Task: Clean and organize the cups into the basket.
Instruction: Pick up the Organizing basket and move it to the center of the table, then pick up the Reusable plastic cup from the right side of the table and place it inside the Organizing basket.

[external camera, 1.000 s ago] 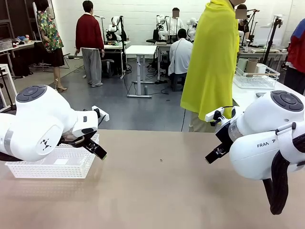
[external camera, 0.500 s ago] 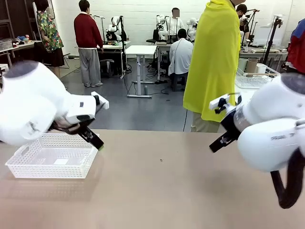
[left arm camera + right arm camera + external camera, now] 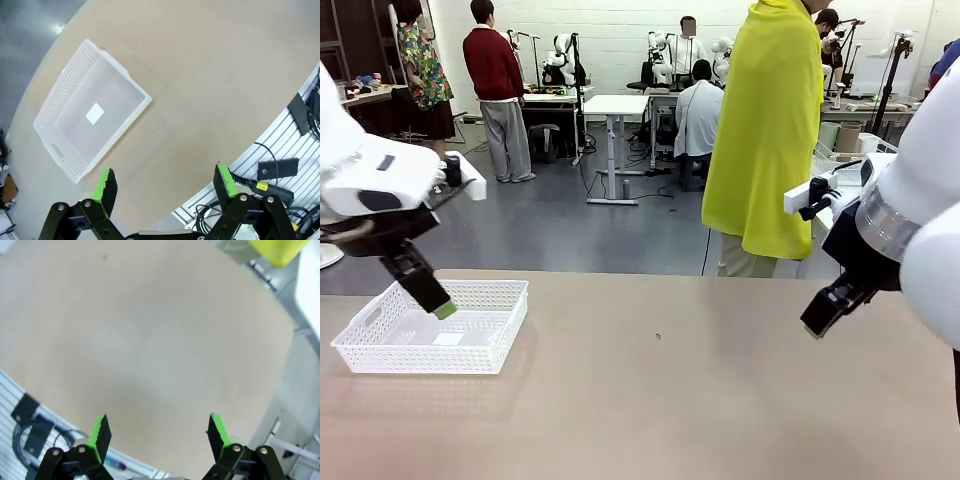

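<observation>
I'm hovering the left gripper, jaws spread and empty, high beside the empty basket, and the right gripper, equally wide, well to the basket's right, leaving the table free for loading.

The left arm swings up and out to the left, so the left gripper now hangs high beside the white basket, whose frame is mostly uncovered. The right arm pulls up and to the right, carrying the right gripper outward. In the background, the person in red walks left.
</observation>
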You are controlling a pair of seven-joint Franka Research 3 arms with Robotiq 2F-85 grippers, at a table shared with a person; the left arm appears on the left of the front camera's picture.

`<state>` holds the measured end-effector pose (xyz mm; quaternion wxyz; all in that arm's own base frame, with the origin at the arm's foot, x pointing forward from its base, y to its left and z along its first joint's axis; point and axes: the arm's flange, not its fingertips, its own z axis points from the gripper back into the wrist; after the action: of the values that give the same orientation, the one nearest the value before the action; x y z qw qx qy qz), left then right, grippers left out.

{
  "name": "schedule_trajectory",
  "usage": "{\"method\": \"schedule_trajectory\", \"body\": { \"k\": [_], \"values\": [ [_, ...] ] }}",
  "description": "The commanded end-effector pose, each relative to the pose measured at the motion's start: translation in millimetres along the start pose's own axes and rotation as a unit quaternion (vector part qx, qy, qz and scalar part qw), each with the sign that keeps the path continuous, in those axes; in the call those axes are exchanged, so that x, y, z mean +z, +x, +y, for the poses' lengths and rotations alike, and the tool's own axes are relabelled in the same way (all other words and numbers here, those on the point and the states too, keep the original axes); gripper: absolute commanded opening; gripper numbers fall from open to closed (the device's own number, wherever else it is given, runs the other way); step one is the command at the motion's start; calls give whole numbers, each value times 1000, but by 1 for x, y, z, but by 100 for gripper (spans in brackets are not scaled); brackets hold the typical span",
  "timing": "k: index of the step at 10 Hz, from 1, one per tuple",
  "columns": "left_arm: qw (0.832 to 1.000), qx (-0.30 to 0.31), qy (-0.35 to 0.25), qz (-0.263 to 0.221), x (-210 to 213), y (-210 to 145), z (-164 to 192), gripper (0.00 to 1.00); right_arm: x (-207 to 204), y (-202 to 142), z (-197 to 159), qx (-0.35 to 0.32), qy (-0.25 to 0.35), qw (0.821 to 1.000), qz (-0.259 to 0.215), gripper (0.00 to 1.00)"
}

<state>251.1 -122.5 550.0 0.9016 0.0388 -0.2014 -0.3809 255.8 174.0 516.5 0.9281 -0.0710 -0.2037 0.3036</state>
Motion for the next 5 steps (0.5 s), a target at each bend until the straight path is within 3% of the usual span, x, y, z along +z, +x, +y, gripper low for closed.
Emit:
{"method": "schedule_trajectory", "body": {
  "k": [1, 3, 4, 5],
  "values": [
    [1000, -4, -1, 4, -16, 10, 1, 100, -16, 10, -19, -10, 5, 1000, -11, 100],
    [1000, -4, -1, 4, -16, 10, 1, 100, -16, 10, -19, -10, 5, 1000, -11, 100],
    [1000, -1, -1, 2, -2, 0, 0, 100, 1, 0, -3, -4, 1, 1000, -4, 100],
    [972, 46, -212, -86, -9, -4, 30, 100, -11, -8, -45, -40, 197, 977, -66, 100]
  ]
}}
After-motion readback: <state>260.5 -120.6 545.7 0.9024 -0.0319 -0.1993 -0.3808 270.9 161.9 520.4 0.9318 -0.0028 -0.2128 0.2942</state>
